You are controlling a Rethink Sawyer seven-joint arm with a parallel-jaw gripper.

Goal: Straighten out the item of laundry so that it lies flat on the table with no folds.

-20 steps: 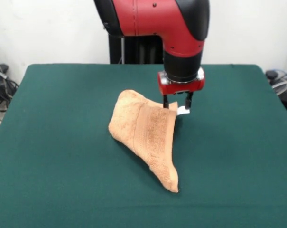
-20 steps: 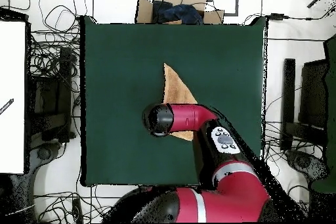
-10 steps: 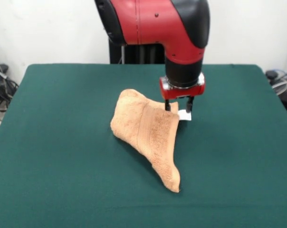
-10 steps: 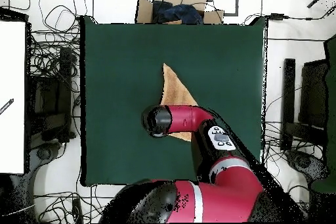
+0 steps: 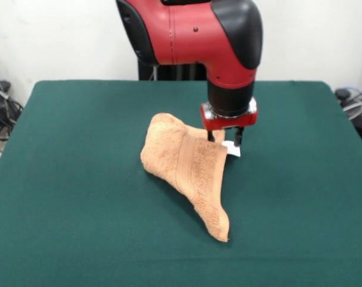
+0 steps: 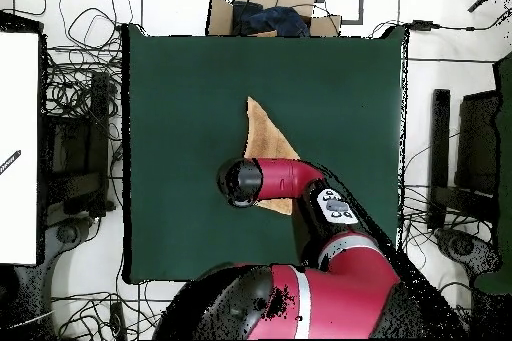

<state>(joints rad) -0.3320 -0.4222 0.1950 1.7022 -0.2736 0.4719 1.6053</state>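
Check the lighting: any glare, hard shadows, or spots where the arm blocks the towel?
Front view: even, soft light; a glossy highlight on the arm; only a faint shadow under the towel on the table; the gripper at the towel's far corner is clear. Overhead view: no glare; the arm covers the towel's lower part and the gripper.

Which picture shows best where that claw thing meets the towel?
The front view: the tool stands at the folded orange towel's far corner, beside its white tag. In the overhead view the arm hides the tool and covers part of the towel.
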